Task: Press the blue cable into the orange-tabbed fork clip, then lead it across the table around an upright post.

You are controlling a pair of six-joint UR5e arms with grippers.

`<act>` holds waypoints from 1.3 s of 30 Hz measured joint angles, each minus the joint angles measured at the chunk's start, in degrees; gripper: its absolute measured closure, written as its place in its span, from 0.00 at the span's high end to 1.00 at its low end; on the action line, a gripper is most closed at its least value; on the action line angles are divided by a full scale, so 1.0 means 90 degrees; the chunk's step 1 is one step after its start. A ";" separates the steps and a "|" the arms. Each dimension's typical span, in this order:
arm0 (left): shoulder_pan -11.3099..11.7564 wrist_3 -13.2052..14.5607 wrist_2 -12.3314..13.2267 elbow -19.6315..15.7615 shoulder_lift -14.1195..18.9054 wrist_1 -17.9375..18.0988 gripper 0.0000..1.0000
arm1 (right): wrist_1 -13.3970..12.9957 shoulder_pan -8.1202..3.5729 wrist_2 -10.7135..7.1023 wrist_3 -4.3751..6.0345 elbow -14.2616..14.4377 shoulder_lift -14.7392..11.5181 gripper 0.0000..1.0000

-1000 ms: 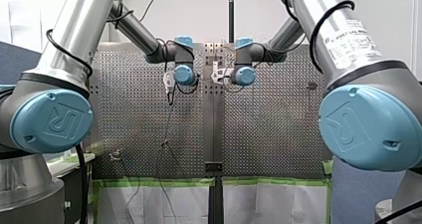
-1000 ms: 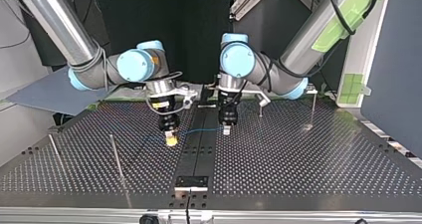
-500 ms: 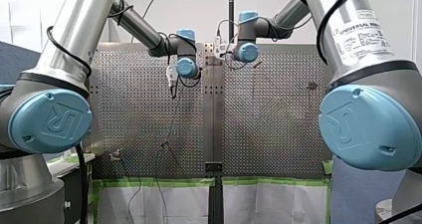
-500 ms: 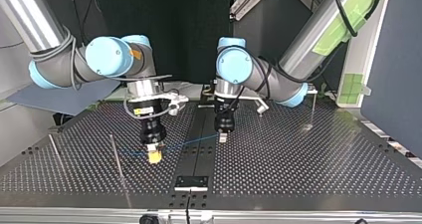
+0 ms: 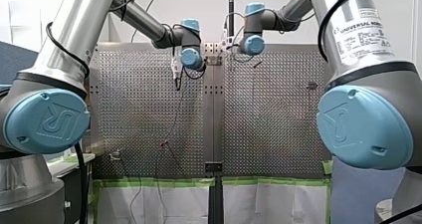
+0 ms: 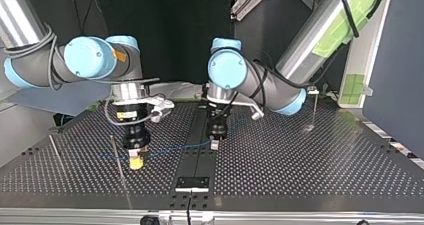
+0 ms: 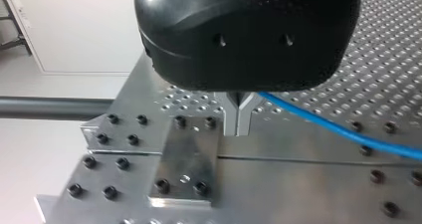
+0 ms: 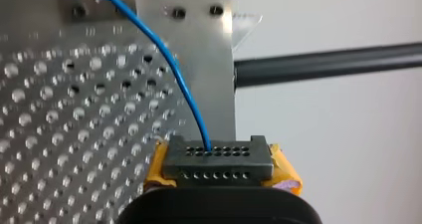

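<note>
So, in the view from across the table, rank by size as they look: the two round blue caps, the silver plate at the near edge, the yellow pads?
1. Blue caps, my right arm's and my left arm's: about alike, not rankable.
2. Silver plate, though nearest the camera.
3. Yellow pads, smallest.

Bolted metal plate (image 7: 185, 159), green tape (image 5: 149, 182)

The cable (image 6: 172, 149) is thin and blue. In the top view it runs in a shallow sag from my left gripper (image 6: 214, 145) toward 9 o'clock to my right gripper (image 6: 135, 163), pinched by both. The post (image 6: 118, 161), a slim metal rod, stands upright just at 9 o'clock of my right gripper
</note>
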 joint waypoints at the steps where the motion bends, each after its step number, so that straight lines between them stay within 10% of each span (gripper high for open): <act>1: -0.0007 -0.0002 0.0001 0.0051 0.0000 -0.0051 0.00 | 0.0015 -0.0026 0.0006 0.0001 0.0000 -0.0002 0.00; 39: -0.0328 -0.0166 0.0464 0.2053 -0.0531 -0.1312 0.00 | 0.0288 -0.1034 0.0005 0.0223 -0.0028 -0.0234 0.00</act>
